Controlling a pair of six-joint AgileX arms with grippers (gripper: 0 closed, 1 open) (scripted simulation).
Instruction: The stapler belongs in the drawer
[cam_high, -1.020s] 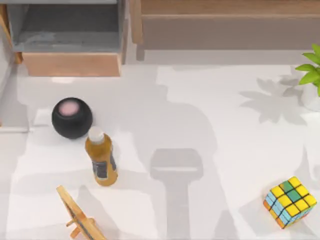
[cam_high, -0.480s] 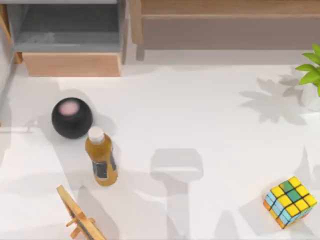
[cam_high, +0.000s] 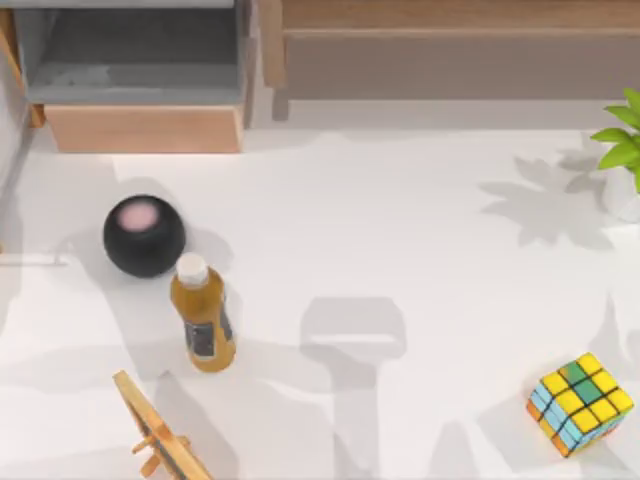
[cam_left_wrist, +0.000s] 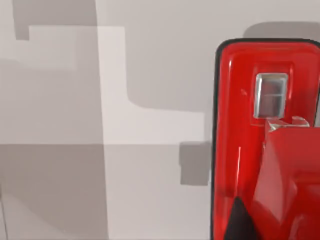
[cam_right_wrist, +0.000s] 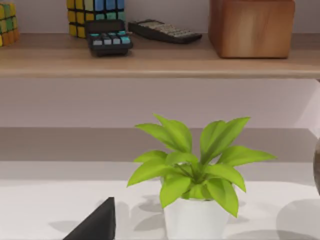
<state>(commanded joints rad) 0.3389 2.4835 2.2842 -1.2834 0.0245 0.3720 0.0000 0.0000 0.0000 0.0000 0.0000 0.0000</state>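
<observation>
At the table's far left, the drawer (cam_high: 140, 85) stands open; my left wrist camera shows the stapler (cam_left_wrist: 265, 145) close up, but I cannot tell either gripper's fingers.

From above I count one open drawer (cam_high: 140, 85), one black ball-shaped object (cam_high: 144, 236), one juice bottle (cam_high: 203, 318), one small wooden stand (cam_high: 160, 432), one colour cube (cam_high: 579, 403) and one potted plant (cam_high: 625, 150) on the table. My left wrist camera adds one red stapler (cam_left_wrist: 265, 145). My right wrist camera shows that same plant below one shelf (cam_right_wrist: 150, 60) carrying two colour cubes (cam_right_wrist: 95, 9), two calculators (cam_right_wrist: 107, 37) and one wooden block (cam_right_wrist: 251, 26).
</observation>
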